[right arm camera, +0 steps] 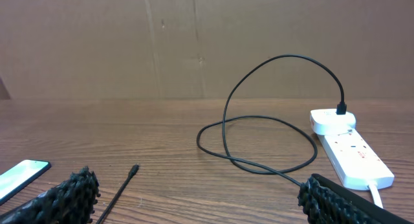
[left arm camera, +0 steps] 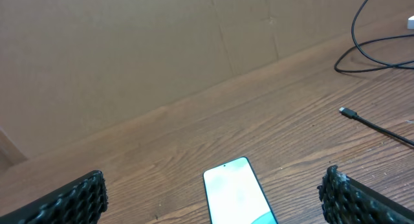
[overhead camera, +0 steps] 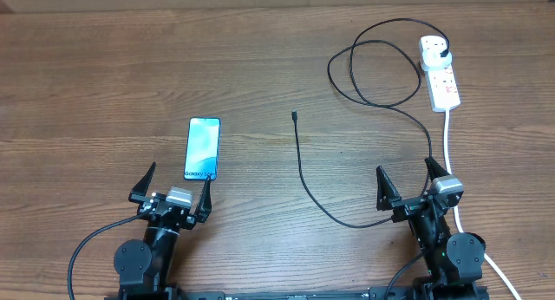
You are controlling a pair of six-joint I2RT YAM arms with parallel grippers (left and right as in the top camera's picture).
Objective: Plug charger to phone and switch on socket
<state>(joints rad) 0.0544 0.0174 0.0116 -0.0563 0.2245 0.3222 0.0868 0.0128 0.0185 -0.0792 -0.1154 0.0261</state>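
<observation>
left tool [overhead camera: 178, 180] and right tool [overhead camera: 406, 172] both wide, empty. phone [overhead camera: 202, 148] just ahead of left tool, long axis pointing away. charger tip [overhead camera: 296, 115] ahead-left of right tool, cable trailing back toward it; right arm nearer the cable.

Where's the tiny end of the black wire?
In the overhead view, the thin black charger cable's small connector tip lies loose near the middle, right of the slim blue-screened phone and left of the white power strip.
</observation>
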